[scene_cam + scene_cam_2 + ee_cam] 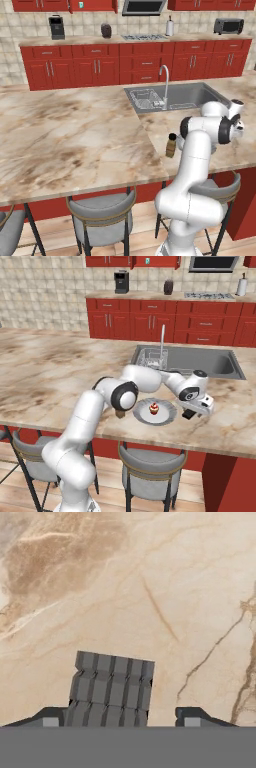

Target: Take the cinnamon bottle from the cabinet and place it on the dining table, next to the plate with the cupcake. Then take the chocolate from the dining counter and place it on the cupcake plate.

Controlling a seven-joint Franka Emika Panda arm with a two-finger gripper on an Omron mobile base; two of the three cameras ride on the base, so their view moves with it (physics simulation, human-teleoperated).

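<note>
Left base view: cinnamon bottle [171,145] upright on the marble bench [70,135], arm just beside it hiding the plate; sink [172,96] behind.

Right base view: plate [166,415] with cupcake [154,408] clear, claw [192,415] just right of it, low over bench.

Hand view: chocolate [112,688] between the spread fingertips [192,717] (grip contact unclear), lying on bench. No readable labels.

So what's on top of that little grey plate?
A tiny cupcake sits on the plate. The chocolate is not on it yet; it lies on the marble top between the gripper's fingertips.
</note>
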